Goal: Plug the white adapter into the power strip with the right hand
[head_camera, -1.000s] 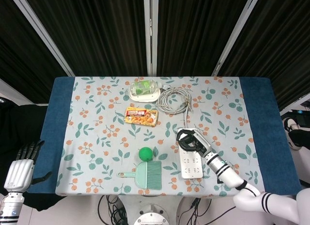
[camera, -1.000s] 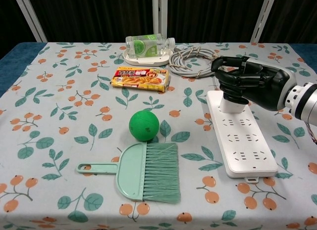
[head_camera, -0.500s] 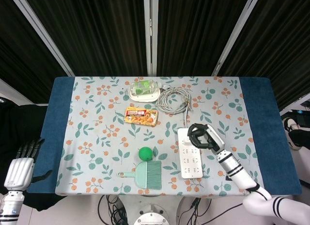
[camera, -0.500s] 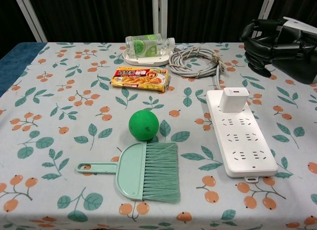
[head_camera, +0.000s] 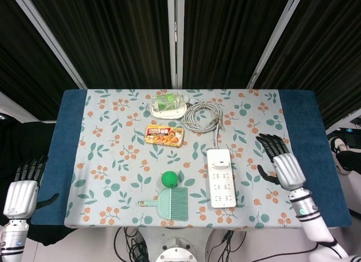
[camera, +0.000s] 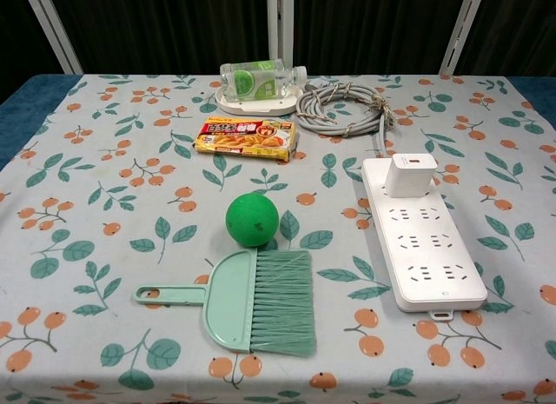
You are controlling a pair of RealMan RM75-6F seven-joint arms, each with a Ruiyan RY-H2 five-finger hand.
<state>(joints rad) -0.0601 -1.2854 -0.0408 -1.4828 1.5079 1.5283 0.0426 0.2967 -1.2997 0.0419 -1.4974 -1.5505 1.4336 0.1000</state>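
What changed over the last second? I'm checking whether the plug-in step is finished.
The right hand let go of the white adapter, drew back to the right off the power strip and now hangs open beside it, out of the chest view. The adapter stays seated at the strip's far end. The left hand, green ball, brush and the rest kept their places.

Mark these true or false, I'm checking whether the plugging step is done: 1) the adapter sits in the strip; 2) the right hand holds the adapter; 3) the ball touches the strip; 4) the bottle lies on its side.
1) True: the adapter stands on the far end of the strip.
2) False: the right hand is open, beside the strip, apart from it.
3) False: the ball lies apart, left of the strip.
4) True: the bottle lies on its side.
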